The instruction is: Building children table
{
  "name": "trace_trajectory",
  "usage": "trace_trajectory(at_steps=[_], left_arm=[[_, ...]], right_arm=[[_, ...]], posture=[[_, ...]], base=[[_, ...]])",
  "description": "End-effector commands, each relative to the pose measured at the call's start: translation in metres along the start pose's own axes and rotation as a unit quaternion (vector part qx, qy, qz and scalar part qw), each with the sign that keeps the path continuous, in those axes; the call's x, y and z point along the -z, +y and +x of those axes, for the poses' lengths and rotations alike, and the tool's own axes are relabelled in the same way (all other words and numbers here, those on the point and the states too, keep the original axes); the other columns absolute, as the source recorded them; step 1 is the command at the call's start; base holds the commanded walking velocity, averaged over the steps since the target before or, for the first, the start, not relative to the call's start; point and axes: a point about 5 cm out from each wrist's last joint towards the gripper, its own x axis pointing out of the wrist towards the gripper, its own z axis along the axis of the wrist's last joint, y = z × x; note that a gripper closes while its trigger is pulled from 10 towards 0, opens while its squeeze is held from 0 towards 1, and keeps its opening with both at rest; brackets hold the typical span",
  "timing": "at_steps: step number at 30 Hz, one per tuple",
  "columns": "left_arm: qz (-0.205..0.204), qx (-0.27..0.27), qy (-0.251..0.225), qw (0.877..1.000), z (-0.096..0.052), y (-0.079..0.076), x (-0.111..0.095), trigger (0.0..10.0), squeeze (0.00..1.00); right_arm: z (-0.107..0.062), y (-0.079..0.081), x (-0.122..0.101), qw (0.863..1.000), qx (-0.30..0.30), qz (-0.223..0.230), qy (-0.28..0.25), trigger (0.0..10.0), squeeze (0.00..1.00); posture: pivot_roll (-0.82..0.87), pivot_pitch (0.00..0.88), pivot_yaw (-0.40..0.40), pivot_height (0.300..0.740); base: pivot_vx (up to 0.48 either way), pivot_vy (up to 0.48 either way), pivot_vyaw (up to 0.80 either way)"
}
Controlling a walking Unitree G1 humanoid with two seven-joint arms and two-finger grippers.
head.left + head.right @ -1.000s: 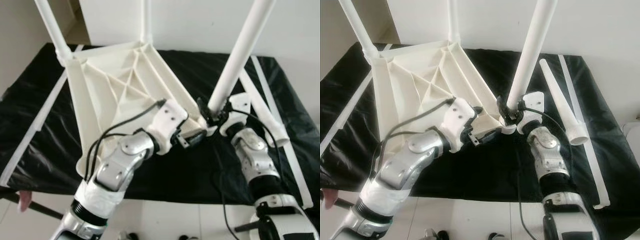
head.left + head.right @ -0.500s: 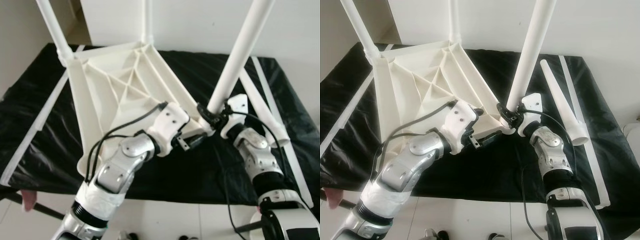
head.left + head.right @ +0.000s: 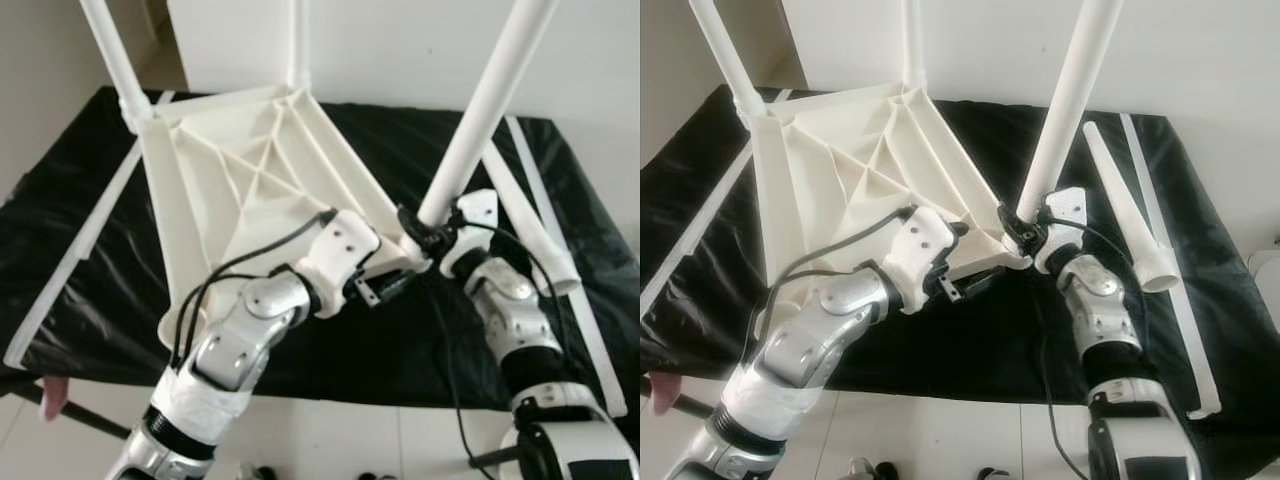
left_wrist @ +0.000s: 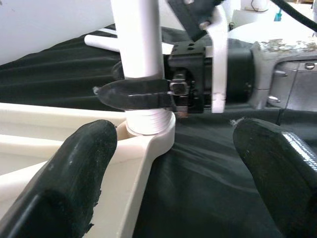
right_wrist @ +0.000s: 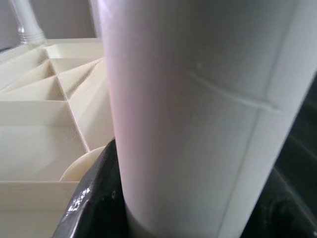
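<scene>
- right gripper (image 3: 425, 232) is clamped around the base of the white leg (image 3: 487, 105), right where it meets the corner socket of the upside-down table top (image 3: 235, 190).
- that leg stands up tilted from the near right corner of the table top.
- left gripper (image 3: 385, 285) sits just beside that same corner, its fingers (image 4: 81, 173) spread wide with the table top's edge at one of them, gripping nothing.
- two more legs (image 3: 115, 60) rise from the far corners.
- a loose leg (image 3: 1125, 205) lies on the black cloth (image 3: 70, 200) to the right, beside a long white strip (image 3: 1170, 270).
</scene>
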Motion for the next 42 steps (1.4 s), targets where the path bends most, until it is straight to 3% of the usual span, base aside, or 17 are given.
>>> trace_trajectory(at_steps=[1,5,9,10,13,16,18,22,29,30,34,35,39,42], left_arm=[[0.008,0.013,-0.008,1.000,-0.001,-0.005,-0.002,10.0,0.00],[0.007,0.014,-0.008,1.000,-0.001,-0.006,-0.001,10.0,0.00],[0.005,0.016,-0.009,1.000,-0.001,-0.008,0.000,10.0,0.00],[0.005,0.016,-0.009,1.000,-0.001,-0.008,0.000,10.0,0.00],[0.003,0.012,-0.008,1.000,-0.002,-0.007,0.001,10.0,0.00],[0.003,0.010,-0.008,1.000,-0.003,-0.007,0.002,10.0,0.00],[0.001,0.008,-0.009,1.000,-0.005,-0.006,0.002,10.0,0.00],[-0.005,0.007,-0.009,1.000,-0.006,-0.006,0.002,10.0,0.00],[-0.003,0.007,-0.009,1.000,-0.006,-0.006,0.002,10.0,0.00],[-0.002,0.007,-0.009,1.000,-0.006,-0.006,0.002,10.0,0.00],[-0.003,0.006,-0.009,1.000,-0.006,-0.006,0.002,10.0,0.00],[-0.004,0.005,-0.009,1.000,-0.006,-0.006,0.003,10.0,0.00],[-0.003,0.004,-0.009,1.000,-0.006,-0.007,0.003,10.0,0.00],[-0.002,0.002,-0.009,1.000,-0.006,-0.006,0.003,10.0,0.00]], right_arm=[[-0.008,-0.004,0.017,0.997,0.057,0.010,0.043,10.0,0.00],[-0.009,-0.001,0.019,0.993,0.104,0.011,0.053,10.0,0.00],[-0.014,0.010,0.025,0.976,0.203,0.025,0.067,10.0,0.00],[-0.014,0.010,0.025,0.976,0.203,0.025,0.067,10.0,0.00],[-0.020,0.023,0.024,0.957,0.282,0.017,0.071,10.0,0.00],[-0.024,0.033,0.028,0.943,0.323,0.041,0.077,10.0,0.00],[-0.027,0.040,0.032,0.925,0.363,0.066,0.087,10.0,0.00],[-0.022,0.047,0.024,0.932,0.354,0.053,0.065,10.0,0.00],[-0.022,0.043,0.017,0.934,0.349,0.053,0.048,10.0,0.00],[-0.021,0.043,0.015,0.940,0.334,0.062,0.040,10.0,1.00],[-0.021,0.041,0.010,0.946,0.319,0.057,0.026,10.0,1.00],[-0.022,0.036,0.006,0.957,0.287,0.047,0.011,10.0,1.00],[-0.023,0.030,0.001,0.967,0.253,0.032,-0.003,10.0,1.00],[-0.022,0.027,-0.001,0.980,0.193,0.039,-0.007,10.0,1.00]], posture=[[-0.09,0.128,-0.013,0.740],[-0.10,0.123,-0.018,0.740],[-0.10,0.110,-0.031,0.740],[-0.10,0.110,-0.031,0.740],[-0.09,0.101,-0.038,0.740],[-0.09,0.093,-0.042,0.740],[-0.08,0.086,-0.040,0.740],[-0.09,0.077,-0.037,0.740],[-0.09,0.073,-0.037,0.740],[-0.09,0.074,-0.037,0.740],[-0.09,0.077,-0.038,0.740],[-0.09,0.075,-0.039,0.740],[-0.09,0.075,-0.043,0.740],[-0.09,0.077,-0.043,0.740]], base=[[0.000,0.000,0.00],[0.000,0.000,0.00],[0.000,0.000,0.00],[0.000,0.000,0.00],[0.000,0.000,0.00],[0.000,0.000,0.00],[0.000,0.000,0.00],[0.000,0.000,0.00],[0.000,0.000,0.00],[0.000,0.000,0.00],[0.000,0.000,0.00],[0.000,0.000,0.00],[0.000,0.000,0.00],[0.000,0.000,0.00]])
